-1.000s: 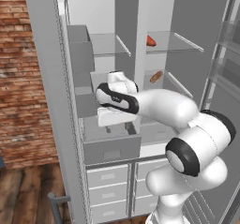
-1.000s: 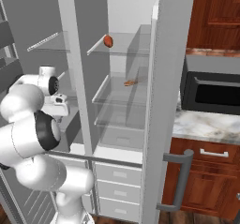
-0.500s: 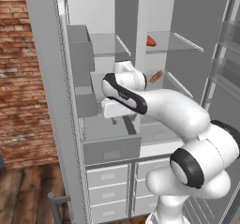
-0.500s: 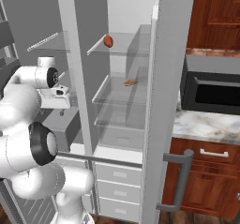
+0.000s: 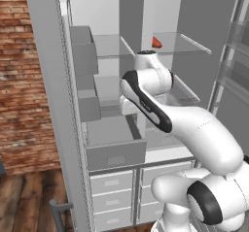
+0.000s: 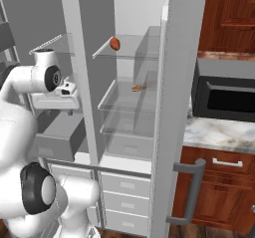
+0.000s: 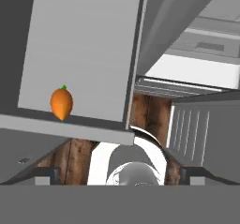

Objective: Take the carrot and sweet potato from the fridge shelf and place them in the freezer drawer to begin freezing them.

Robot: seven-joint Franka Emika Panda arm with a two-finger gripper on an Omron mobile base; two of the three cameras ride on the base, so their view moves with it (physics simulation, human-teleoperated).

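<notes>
The carrot (image 7: 61, 102) lies inside the grey freezer drawer (image 7: 79, 45), close to its front wall. My gripper (image 7: 119, 174) is open and empty, looking down into the drawer from above. From the right base camera the gripper (image 6: 57, 107) hangs over the pulled-out freezer drawer (image 6: 60, 137). The sweet potato (image 6: 114, 44) is a red-orange lump on the upper fridge shelf (image 6: 132, 54). The left base camera shows the same sweet potato (image 5: 156, 42) on the fridge shelf (image 5: 182, 41), behind my arm, with the freezer drawer (image 5: 114, 151) below.
A brownish-orange elongated piece (image 6: 138, 88) lies on the middle shelf. The open fridge door (image 6: 177, 107) stands on the right, a microwave (image 6: 226, 95) beyond it. Small pale drawers (image 5: 112, 187) sit under the freezer drawer. A brick wall (image 5: 24, 80) is on the left.
The arm has risen and stretched up in front of the fridge, lifting the hand a little above the drawer. The jaws have stayed open.
</notes>
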